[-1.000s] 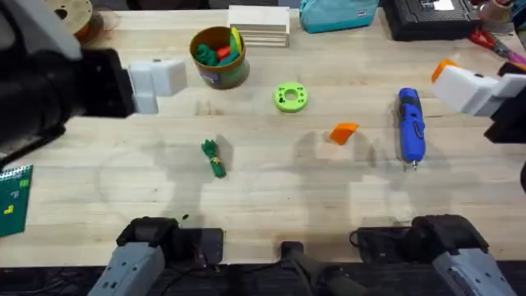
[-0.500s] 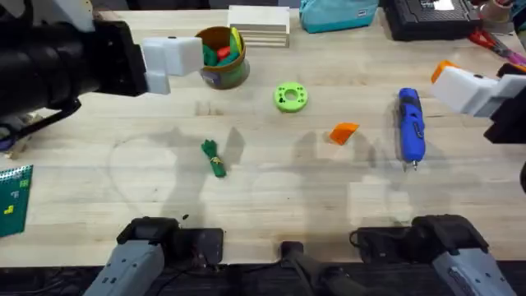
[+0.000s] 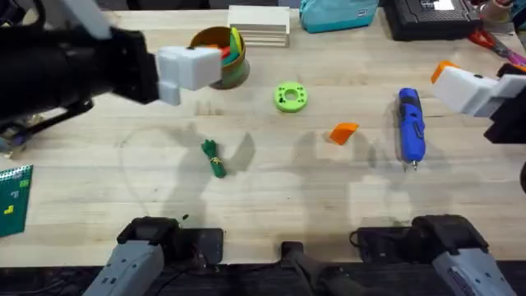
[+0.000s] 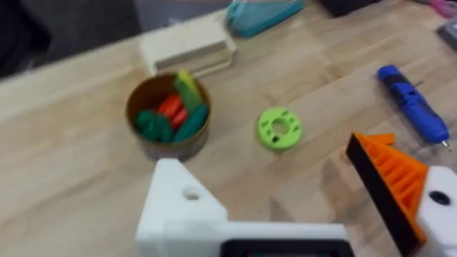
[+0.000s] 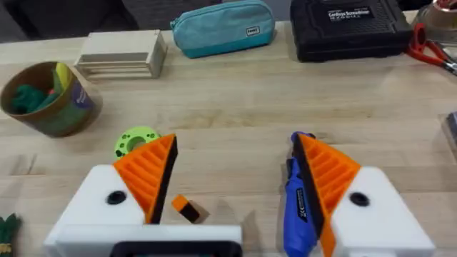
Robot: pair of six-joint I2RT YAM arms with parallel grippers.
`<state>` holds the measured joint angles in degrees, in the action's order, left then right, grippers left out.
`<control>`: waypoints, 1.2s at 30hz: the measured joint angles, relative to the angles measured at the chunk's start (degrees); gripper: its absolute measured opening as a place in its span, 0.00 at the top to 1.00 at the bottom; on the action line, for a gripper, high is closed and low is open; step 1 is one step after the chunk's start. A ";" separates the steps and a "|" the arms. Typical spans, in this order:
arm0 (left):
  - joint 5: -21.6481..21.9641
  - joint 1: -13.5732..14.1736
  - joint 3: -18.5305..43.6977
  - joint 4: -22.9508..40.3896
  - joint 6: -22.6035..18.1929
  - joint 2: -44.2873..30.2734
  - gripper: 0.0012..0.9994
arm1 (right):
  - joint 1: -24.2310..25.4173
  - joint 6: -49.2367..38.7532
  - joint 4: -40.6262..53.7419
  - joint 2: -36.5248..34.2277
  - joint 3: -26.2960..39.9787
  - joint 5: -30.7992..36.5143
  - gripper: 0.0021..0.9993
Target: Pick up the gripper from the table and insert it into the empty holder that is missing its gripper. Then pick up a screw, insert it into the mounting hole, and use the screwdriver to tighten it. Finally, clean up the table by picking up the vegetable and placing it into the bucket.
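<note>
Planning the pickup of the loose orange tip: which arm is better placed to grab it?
Probably the right. The right claw is open, carries both orange pads, and has the loose orange tip between its fingers in its wrist view. The left claw lacks one pad and hangs near the bucket.

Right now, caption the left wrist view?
Left gripper, one finger missing its orange tip, above the bucket and green disc.

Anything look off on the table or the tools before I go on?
Yes: the left tool is lopsided. One white finger base has no orange tip, only a bare mounting hole; its twin carries one. A loose orange tip lies on the table.
</note>
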<state>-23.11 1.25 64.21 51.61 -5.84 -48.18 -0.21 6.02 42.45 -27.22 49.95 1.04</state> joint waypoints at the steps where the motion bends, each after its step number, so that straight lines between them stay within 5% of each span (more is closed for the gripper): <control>1: -1.39 0.64 -1.21 -2.88 -0.84 0.32 0.01 | 0.00 0.00 -0.01 0.00 0.00 0.00 0.05; 7: -5.63 8.40 -14.70 -19.82 -3.45 8.25 0.01 | 0.00 0.00 0.00 0.00 0.00 0.00 0.05; 17: -5.80 19.65 -41.66 -43.49 -4.45 28.09 0.01 | 0.00 0.00 0.01 0.00 0.00 -0.01 0.05; 24: -4.03 21.64 -56.59 -53.62 -0.54 38.17 0.01 | 0.00 0.00 0.01 0.00 0.00 -0.02 0.05; 36: -3.63 21.64 -63.33 -50.83 2.44 47.97 0.01 | 0.00 0.00 0.01 0.00 0.00 -0.01 0.05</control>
<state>-26.74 22.90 0.89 0.78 -3.40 -0.21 -0.21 6.02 42.46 -27.22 49.95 1.03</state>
